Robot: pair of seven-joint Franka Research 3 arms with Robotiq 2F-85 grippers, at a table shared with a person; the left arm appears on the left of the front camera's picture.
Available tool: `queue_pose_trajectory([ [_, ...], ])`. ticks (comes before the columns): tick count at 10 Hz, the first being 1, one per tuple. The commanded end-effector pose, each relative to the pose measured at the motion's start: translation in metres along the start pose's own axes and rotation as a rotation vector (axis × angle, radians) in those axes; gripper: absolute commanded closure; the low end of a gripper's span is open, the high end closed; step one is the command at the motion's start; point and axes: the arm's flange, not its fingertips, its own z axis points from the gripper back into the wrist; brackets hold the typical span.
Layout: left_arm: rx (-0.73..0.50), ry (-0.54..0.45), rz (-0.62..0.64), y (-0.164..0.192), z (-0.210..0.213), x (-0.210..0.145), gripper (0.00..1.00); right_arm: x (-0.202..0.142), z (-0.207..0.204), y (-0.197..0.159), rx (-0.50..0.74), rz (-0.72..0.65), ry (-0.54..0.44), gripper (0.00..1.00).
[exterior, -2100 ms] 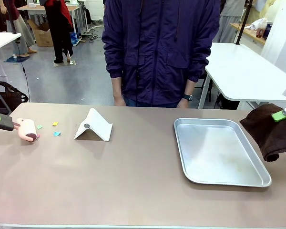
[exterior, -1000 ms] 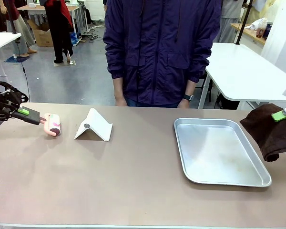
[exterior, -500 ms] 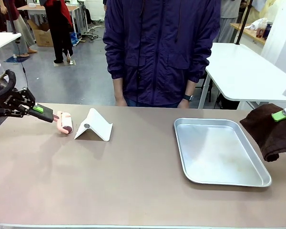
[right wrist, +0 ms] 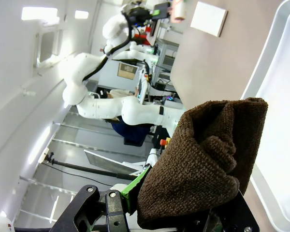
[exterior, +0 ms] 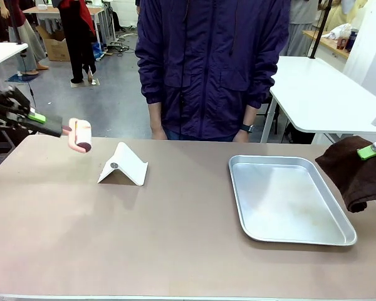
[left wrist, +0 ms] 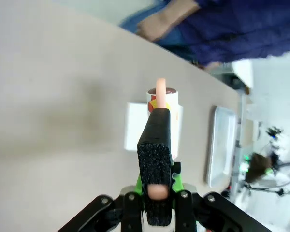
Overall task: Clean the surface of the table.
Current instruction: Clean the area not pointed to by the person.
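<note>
The brownish-taupe table (exterior: 144, 238) spans the front view. My left gripper (exterior: 35, 118) hovers over its far left corner, shut on the pink handle of a pink lint roller (exterior: 80, 135), and the roller hangs clear of the surface. In the left wrist view the left gripper (left wrist: 156, 191) clamps the handle, with the roller head (left wrist: 162, 98) pointing away over the table (left wrist: 48, 96). At the right edge, my right gripper (exterior: 371, 150) is shut on a dark brown cloth (exterior: 354, 172). The right wrist view shows the same cloth (right wrist: 208, 169) bunched in the right gripper (right wrist: 183, 205).
A white folded stand (exterior: 122, 164) sits left of centre, just right of the roller. A shiny metal tray (exterior: 288, 197) lies on the right half. A person in a dark purple jacket (exterior: 210, 63) stands at the far edge, hands down.
The left gripper rolled the roller rightward across the far left of the table, then lifted it off the surface and drew it back left. The coloured scraps there are gone. The right arm stayed still.
</note>
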Motion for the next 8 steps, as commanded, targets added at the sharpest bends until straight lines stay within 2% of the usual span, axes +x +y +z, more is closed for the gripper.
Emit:
queue_pose_trajectory([
  [1,-0.122,0.091,-0.094,-0.009,0.043,-0.053,0.96,-0.002,-0.003,0.005,-0.005,-0.006,-0.008,1.00],
  [3,-0.191,0.194,-0.152,-0.004,0.086,-0.100,0.96,-0.002,-0.003,0.005,-0.005,-0.006,-0.008,1.00],
  [5,-0.236,0.286,-0.176,0.016,0.124,-0.140,0.96,-0.002,-0.003,0.005,-0.005,-0.006,-0.008,1.00],
  [6,-0.254,0.250,-0.179,0.027,0.135,-0.150,0.96,-0.002,-0.003,0.005,-0.005,-0.006,-0.008,1.00],
  [8,-0.351,0.254,-0.165,0.048,0.153,-0.159,0.96,-0.002,-0.003,0.005,-0.005,-0.006,-0.008,1.00],
])
